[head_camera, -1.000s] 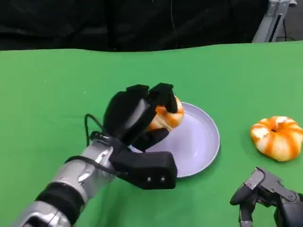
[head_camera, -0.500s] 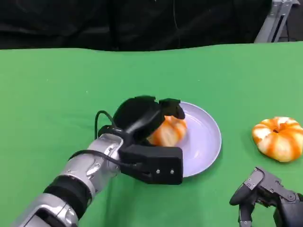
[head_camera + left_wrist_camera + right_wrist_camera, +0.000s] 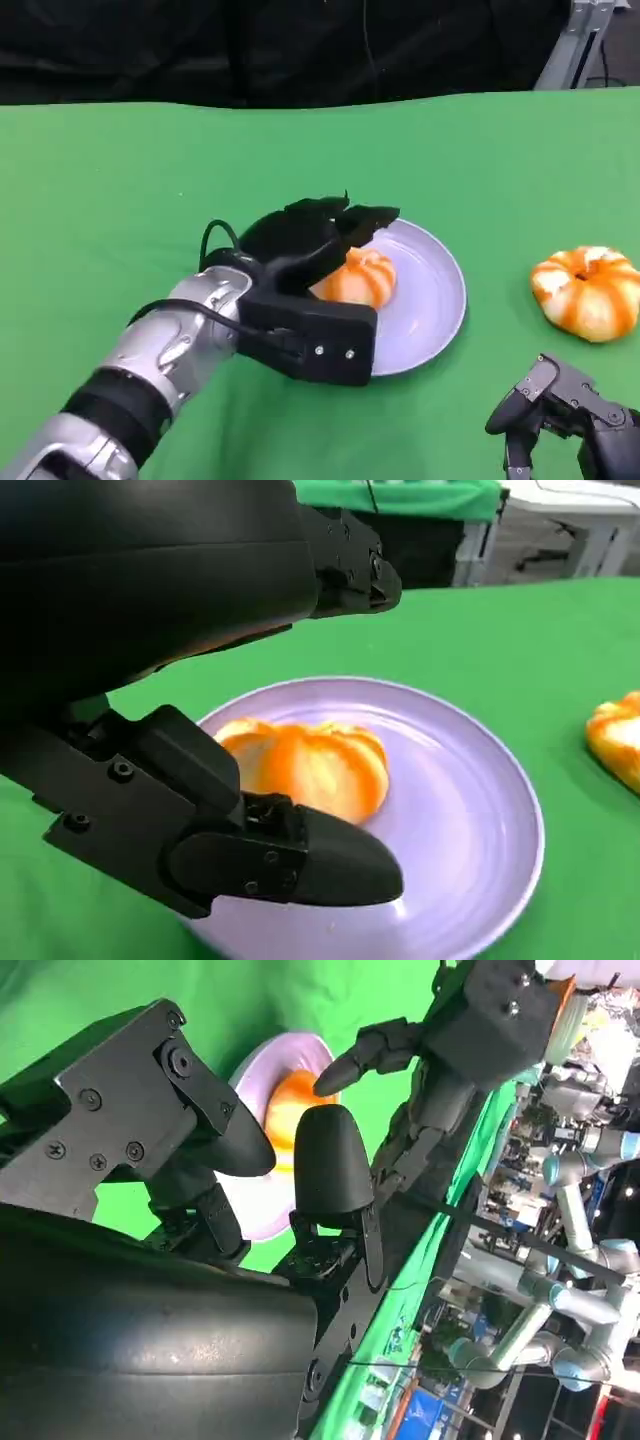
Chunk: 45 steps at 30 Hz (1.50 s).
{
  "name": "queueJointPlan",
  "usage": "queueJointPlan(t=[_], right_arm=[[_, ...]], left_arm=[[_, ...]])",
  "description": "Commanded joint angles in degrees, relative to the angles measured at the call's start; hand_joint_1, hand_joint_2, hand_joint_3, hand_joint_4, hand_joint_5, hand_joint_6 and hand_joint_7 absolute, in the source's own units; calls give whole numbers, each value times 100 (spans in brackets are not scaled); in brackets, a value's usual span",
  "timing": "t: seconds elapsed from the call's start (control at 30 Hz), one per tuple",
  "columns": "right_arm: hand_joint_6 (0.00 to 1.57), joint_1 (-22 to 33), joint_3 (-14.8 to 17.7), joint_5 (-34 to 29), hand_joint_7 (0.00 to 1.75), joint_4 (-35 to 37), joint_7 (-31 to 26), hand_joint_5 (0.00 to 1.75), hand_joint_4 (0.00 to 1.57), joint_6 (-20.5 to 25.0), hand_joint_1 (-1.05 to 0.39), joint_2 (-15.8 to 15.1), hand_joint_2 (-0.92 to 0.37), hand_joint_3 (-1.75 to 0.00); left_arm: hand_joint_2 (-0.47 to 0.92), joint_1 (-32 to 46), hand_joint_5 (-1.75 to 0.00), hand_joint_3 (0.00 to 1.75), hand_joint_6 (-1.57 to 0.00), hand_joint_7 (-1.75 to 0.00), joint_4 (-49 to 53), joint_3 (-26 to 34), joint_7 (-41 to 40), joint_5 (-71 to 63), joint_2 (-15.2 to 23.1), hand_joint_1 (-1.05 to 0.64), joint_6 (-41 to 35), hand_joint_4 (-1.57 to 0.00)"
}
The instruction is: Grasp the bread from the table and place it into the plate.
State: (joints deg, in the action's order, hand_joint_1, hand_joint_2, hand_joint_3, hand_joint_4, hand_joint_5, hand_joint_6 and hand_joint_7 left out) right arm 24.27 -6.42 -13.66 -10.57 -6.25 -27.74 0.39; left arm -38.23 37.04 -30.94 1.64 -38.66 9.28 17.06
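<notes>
Green table (image 3: 120,180), black backdrop (image 3: 200,50)

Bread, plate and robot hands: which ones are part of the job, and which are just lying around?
Part of the job:
- bread, lying in the plate
- purple plate
- left robot hand, open above the bread

Just lying around:
- second bread, on the green table beside the plate
- right robot hand, holding nothing

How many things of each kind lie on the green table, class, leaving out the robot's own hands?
Bread: 2, one on the plate, one on the cloth.
Plate: 1.
Total: 3.
</notes>
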Motion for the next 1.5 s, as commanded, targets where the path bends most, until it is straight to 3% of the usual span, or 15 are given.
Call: queueJointPlan(t=[0.03, 0.13, 0.3, 0.33, 0.43, 0.53, 0.63, 0.73, 0.83, 1.03, 1.17, 1.5], right_arm=[[67, 26, 40, 49, 154, -31, -10, 175, 81, -19, 4, -38, -41, -143], [67, 28, 38, 53, 154, -42, -4, 175, 81, 8, 4, -36, -41, -143], [66, 27, 34, 46, 154, -37, -10, 175, 81, 9, 4, -28, -42, -143], [67, 21, 31, 56, 154, -24, -6, 175, 81, -5, 3, -29, -41, -142], [67, 16, 23, 50, 154, 0, -13, 175, 81, -29, 3, -25, -42, -142], [67, 23, 9, 55, 154, -12, -12, 175, 81, -14, 2, -14, -42, -141], [67, 37, -10, 67, 154, -28, 9, 175, 81, 3, 2, -19, -42, -141], [67, 67, -23, 54, 155, -51, -9, 175, 80, 2, 3, -11, -42, -141], [67, 85, -16, 26, 155, -75, -34, 175, 80, -10, 2, -13, -42, -141], [66, 93, 10, 63, 154, -119, 1, 175, 80, 12, 3, -48, -42, -140], [67, 98, 46, 41, 154, -115, -10, 175, 79, -23, 5, -76, -41, -140], [68, 163, 54, 132, 151, -145, 50, 175, 79, 30, 6, -58, -40, -140]], left_arm=[[92, 579, -4, 47, -8, -10, -821, 332, 343, 372, 419, -88, 27, -6], [92, 920, -5, 44, -10, -10, -1201, 542, 338, 573, 553, -85, 118, -7], [92, 1690, -17, 30, -26, -13, -1760, 1106, 251, 1261, 685, -64, 564, -27], [92, 1898, -27, 29, -32, -13, -1901, 1255, 249, 1494, 674, -59, 663, -34], [92, 2468, -60, 24, -49, -10, -2351, 1631, 434, 2262, 588, -50, 717, -35], [92, 2994, -75, 19, -67, -14, -2866, 1919, 579, 2883, 485, -38, 577, -42], [92, 3477, -88, 18, -83, -21, -3142, 2199, 479, 3293, 309, -27, 693, -59], [91, 3858, -110, 30, -95, -33, -3266, 2408, 560, 3731, 162, -12, 890, -69], [57, 4201, -133, 101, -85, -92, -3393, 2551, 541, 3957, 28, 0, 1041, -79], [43, 4634, -162, 138, -79, -138, -3499, 2691, 476, 3990, -225, 6, 1048, -83], [37, 4729, -173, 147, -78, -151, -3362, 2727, 514, 3992, -344, 3, 1219, -83], [36, 4728, -175, 142, -77, -156, -3021, 2836, 655, 4087, -398, -4, 1610, -84]])
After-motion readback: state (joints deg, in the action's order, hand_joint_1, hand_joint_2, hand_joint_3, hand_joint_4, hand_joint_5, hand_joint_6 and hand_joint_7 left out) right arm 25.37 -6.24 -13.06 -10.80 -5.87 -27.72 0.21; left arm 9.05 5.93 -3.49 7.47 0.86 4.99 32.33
